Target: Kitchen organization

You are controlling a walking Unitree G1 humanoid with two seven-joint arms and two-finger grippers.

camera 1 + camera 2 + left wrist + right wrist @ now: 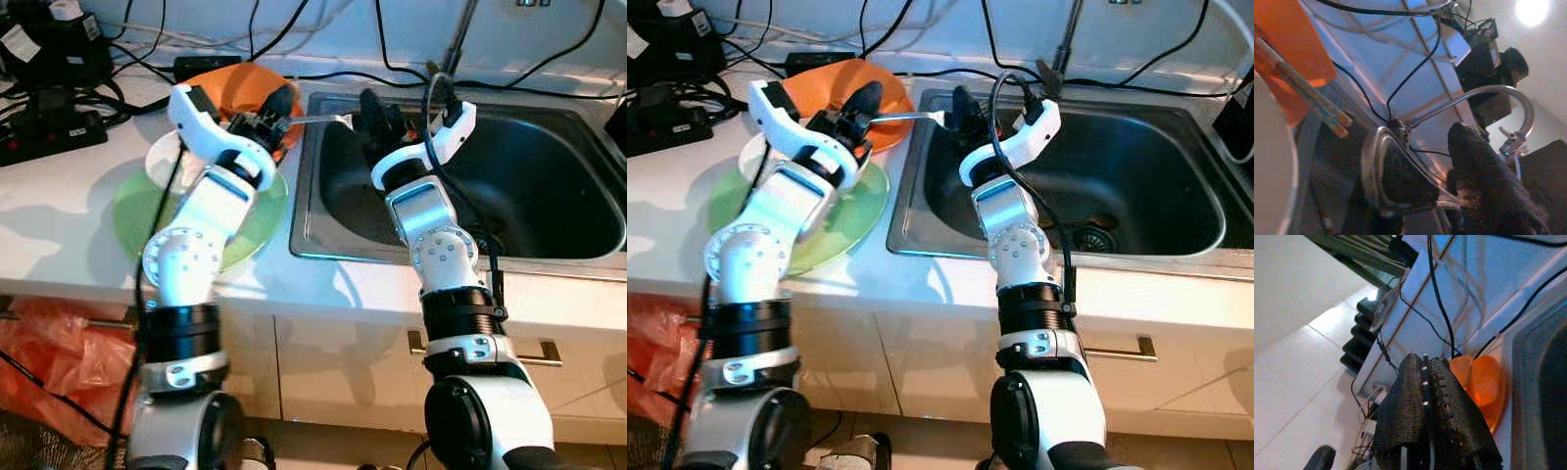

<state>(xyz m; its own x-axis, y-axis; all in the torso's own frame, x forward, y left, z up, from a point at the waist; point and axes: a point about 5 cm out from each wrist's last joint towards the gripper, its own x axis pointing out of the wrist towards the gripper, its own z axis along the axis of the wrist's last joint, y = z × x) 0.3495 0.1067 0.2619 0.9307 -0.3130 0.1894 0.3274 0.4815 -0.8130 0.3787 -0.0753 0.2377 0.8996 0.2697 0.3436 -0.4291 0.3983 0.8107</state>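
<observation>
Over the sink's (1176, 235) left rim, 1 metal spoon (906, 117) spans both arms: the right end effector (958, 108) is clenched on its handle, the left end effector (860, 103) is at the spoon's bowl beside the orange bowl (818, 86), likely a handover.

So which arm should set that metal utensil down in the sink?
Probably right: the right gripper grips the metal utensil at the sink rim; the left gripper hangs over the orange bowl.
</observation>
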